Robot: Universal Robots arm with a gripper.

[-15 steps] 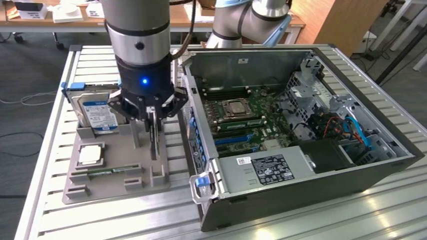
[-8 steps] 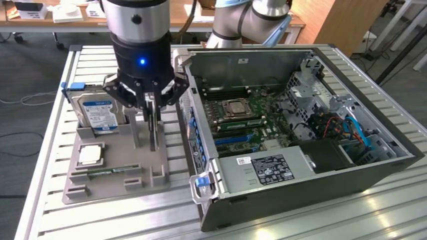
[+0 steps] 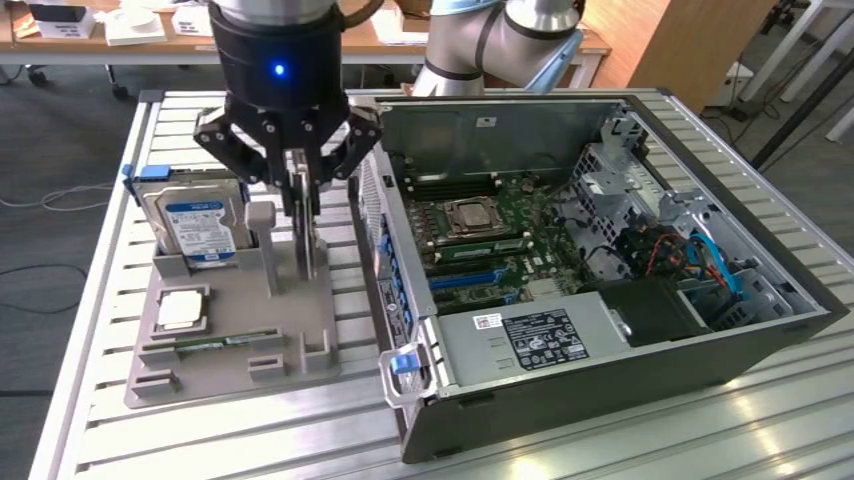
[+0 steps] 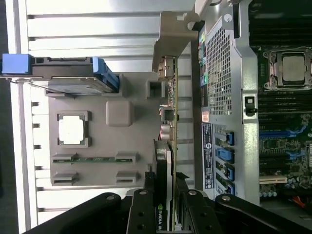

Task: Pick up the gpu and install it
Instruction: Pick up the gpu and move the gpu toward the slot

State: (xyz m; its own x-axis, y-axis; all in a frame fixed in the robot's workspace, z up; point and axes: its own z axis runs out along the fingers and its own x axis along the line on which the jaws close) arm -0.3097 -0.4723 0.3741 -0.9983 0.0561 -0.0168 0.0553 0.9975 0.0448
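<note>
Gpu (image 4: 171, 105), pick-up step: pinched edge-on in gripper (image 3: 300, 180), over tray (image 3: 227, 375);
beside case (image 3: 601, 400), not yet installed; seating likely needs edge squared to slot.

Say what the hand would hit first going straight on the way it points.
The hand points down at the grey parts tray. The gpu it holds would likely touch that tray first; the gap is hard to judge.
</note>
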